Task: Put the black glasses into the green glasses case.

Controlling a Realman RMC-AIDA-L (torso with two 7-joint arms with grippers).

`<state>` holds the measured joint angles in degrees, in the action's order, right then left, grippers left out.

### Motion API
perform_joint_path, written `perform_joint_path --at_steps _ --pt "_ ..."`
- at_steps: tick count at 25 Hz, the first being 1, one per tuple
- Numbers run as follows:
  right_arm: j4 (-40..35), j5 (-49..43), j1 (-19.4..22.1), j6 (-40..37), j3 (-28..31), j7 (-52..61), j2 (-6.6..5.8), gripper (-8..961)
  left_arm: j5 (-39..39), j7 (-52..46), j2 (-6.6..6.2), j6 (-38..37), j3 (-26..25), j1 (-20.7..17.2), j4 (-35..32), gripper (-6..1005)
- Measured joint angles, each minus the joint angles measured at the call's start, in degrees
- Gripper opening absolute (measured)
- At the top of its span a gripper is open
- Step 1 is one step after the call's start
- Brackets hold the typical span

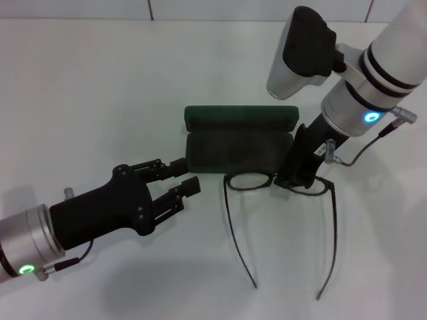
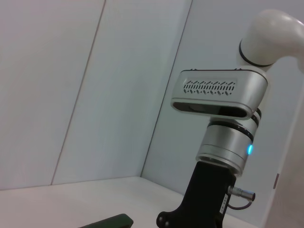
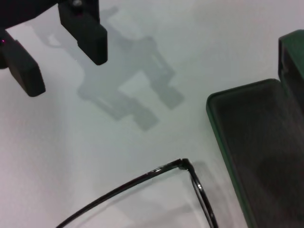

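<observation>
Both grippers near open green glasses case [image 1: 238, 141] (black glasses [image 1: 280, 183] alongside).

You've got a plain white bench [image 1: 100, 100] filling the frame, pale panelled wall [image 1: 200, 8] along the top edge.

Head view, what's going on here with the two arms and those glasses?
A dark green rectangular hard glasses case lies open on the white table. Thin black-framed glasses rest on the table just in front of it, temple arms unfolded toward the robot. The right pincer is down at the frame's bridge; whether it has gripped is hidden. The left pincer hovers open beside the case's left end, holding nothing. The glasses are not in the case yet.
</observation>
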<state>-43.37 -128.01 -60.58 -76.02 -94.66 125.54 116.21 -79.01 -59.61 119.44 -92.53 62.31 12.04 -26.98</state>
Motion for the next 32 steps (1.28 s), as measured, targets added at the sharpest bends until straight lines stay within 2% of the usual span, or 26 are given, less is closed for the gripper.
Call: perform_joint_path --at_steps 5,9,10,11,15,18,23,27,30,32 --pt "-2.54 -0.04 1.22 -1.05 0.14 -0.09 -0.03 108 -0.07 0.02 0.06 0.07 0.0 0.0 0.0 377" --pt "-11.76 0.56 6.15 -4.45 2.65 -0.07 -0.21 83 -0.08 0.0 0.08 -0.14 0.0 -0.13 0.0 370" --pt "-11.76 0.56 6.15 -4.45 2.65 -0.07 -0.21 83 0.12 -0.03 0.08 -0.98 0.0 -0.28 0.0 369" --pt "-17.93 1.34 10.06 -8.46 7.5 -0.09 -0.13 83 0.21 -0.08 0.07 -1.78 0.0 -0.28 0.0 367" --pt "-21.8 5.89 14.91 -12.96 14.78 -2.15 -0.49 82 0.67 0.0 0.12 -7.47 0.0 0.13 -0.2 361" --pt "-23.27 12.66 20.51 -15.98 21.64 -8.28 -0.59 74 2.47 0.06 0.2 -11.86 0.06 1.16 -0.04 356" --pt "-22.88 24.92 29.34 -16.31 26.45 -17.06 -0.59 53 5.04 1.35 0.3 -18.06 0.5 3.72 0.87 348" --pt "-18.05 34.87 33.69 -15.6 28.07 -24.38 -0.46 37 7.67 1.14 0.51 -21.8 3.07 7.26 2.57 342" --pt "-12.01 41.86 35.18 -16.59 28.85 -30.62 -0.72 37 13.93 0.82 0.6 -23.84 8.67 9.4 3.2 308" --pt "-8.38 44.04 35.18 -17.8 29.48 -33.55 -0.84 37 20.03 1.02 0.62 -23.98 15.42 10.58 2.93 246"
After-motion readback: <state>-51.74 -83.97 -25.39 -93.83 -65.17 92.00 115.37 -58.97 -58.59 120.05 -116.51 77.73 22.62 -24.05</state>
